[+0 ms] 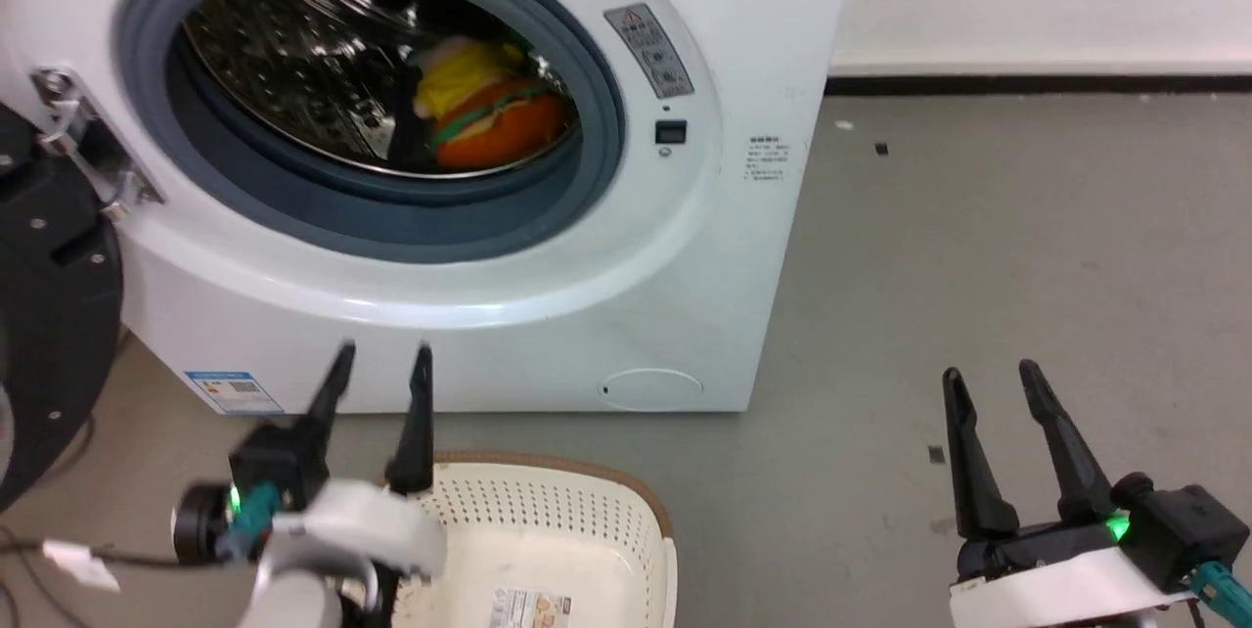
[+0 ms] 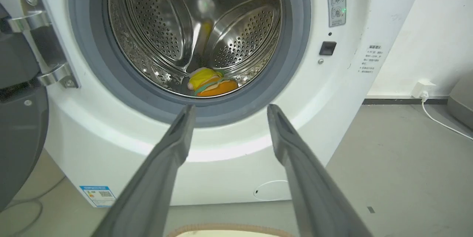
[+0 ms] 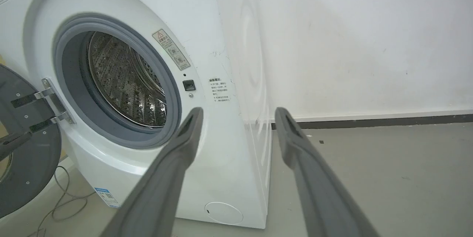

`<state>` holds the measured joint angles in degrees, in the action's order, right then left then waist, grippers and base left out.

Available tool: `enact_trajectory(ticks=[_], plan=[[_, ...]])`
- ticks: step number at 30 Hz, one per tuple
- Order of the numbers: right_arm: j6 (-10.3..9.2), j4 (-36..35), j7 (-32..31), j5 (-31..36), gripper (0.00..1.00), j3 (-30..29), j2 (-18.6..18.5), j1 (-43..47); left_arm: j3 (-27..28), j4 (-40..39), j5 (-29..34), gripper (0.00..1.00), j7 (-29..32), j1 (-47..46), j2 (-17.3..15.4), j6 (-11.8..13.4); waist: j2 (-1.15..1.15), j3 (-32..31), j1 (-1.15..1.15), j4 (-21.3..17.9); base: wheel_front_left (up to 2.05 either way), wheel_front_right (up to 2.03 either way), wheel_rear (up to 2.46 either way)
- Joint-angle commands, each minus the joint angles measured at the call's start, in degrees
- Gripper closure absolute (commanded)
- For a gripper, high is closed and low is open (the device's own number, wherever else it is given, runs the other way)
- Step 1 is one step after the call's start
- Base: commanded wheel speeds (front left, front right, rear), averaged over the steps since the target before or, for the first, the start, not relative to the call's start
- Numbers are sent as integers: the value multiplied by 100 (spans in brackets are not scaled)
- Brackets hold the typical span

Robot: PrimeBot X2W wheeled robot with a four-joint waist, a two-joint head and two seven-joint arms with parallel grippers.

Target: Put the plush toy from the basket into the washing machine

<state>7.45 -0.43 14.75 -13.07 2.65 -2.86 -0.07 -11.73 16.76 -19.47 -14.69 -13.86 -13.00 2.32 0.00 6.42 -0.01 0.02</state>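
Our left claw point(image 1: 383, 349) and right claw point(image 1: 991, 372) are spread empty; the plush toy point(image 1: 494, 119), lying near the washing machine point(image 1: 685, 266) port's lip, may roll out.

The plush toy point(image 1: 486, 116), orange with a green strip and a yellow piece, is lying, seemingly on its side, low in the shiny perforated drum point(image 1: 284, 70) of the white washing machine point(image 1: 626, 295), whose dark door point(image 1: 49, 315) is hanging open at the left. The cream perforated basket point(image 1: 577, 511), brown-rimmed, is sitting on the floor just before it, a paper label showing on its bottom.
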Motion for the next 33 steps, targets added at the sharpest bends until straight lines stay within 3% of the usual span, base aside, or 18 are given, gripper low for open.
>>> enact_trajectory(ticks=[1, 6, 15, 16, 33], plan=[[3, 27, 25, -13, 0, 22, -1, 107, 14, -82, 72, 0, -29, 261, 50, 47, 0, -155, 1, 96, 0, 0, 0], [3, 93, 25, -37, 0, 70, -1, 206, 119, -375, 151, 0, -30, 939, 264, 125, 0, -255, 1, 116, 0, 0, 0], [3, 186, 25, -16, 0, 66, -1, 356, 287, -624, 309, 0, -30, 1492, 508, -17, 0, -301, 1, 111, 0, 0, 0], [0, 176, -1, 1, 100, 69, 0, 312, 277, -607, 309, 100, 2, 1444, 510, -18, 0, -302, 1, 111, 0, 0, 0], [-1, 163, -168, 146, 100, 36, 0, 277, 378, -724, 500, 100, 173, 1438, 566, -55, 0, -340, 1, 98, 0, 0, 0]])
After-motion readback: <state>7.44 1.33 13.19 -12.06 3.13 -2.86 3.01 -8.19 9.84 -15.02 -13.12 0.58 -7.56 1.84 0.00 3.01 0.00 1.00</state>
